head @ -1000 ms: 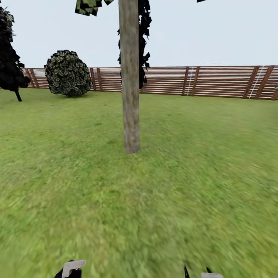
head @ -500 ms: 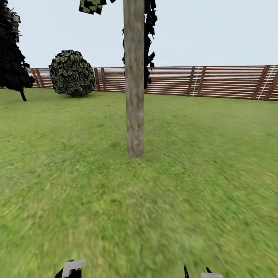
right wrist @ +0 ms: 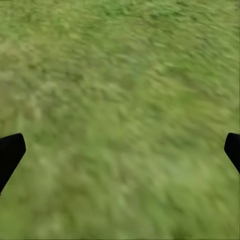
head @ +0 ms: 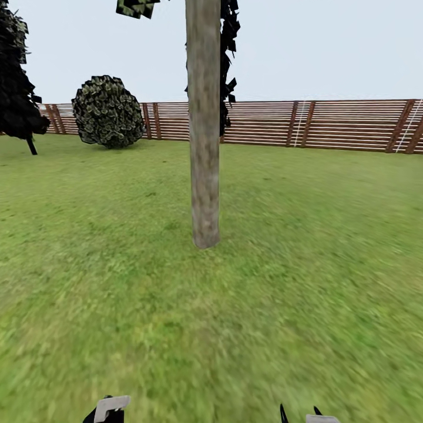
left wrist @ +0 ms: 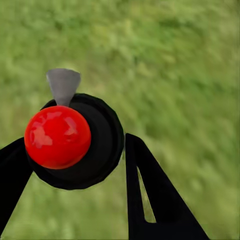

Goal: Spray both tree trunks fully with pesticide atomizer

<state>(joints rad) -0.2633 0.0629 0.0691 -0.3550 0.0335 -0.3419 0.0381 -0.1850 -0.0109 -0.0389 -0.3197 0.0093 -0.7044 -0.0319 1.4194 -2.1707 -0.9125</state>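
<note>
The pesticide atomizer (left wrist: pixel 100 150), a round black body with a red ball and a small grey nozzle, sits between the two black fingers of my left gripper (left wrist: pixel 75 167), which is shut on it above grass. One tree stands straight ahead in the head view, its bare grey-brown tree trunk (head: pixel 204 147) rising from the lawn floor (head: pixel 294 282) of the garden. Scraps of its dark leaves (head: pixel 136 7) hang at the top edge. My right gripper (right wrist: pixel 121 150) is open over grass with nothing between its fingers; its fingertips (head: pixel 282 415) poke up at the head view's lower edge.
A reddish-brown slat fence (head: pixel 329 124) runs along the back of the lawn. A round leafy bush (head: pixel 107 111) stands against it at the back left. A black cone-shaped tree (head: pixel 16 82) is at the far left, and another dark one (head: pixel 228 64) is behind the trunk.
The whole head view has shifted: the camera has come closer to the tree, whose trunk base now sits lower in the picture and looks larger. The arms keep their places at the lower edge.
</note>
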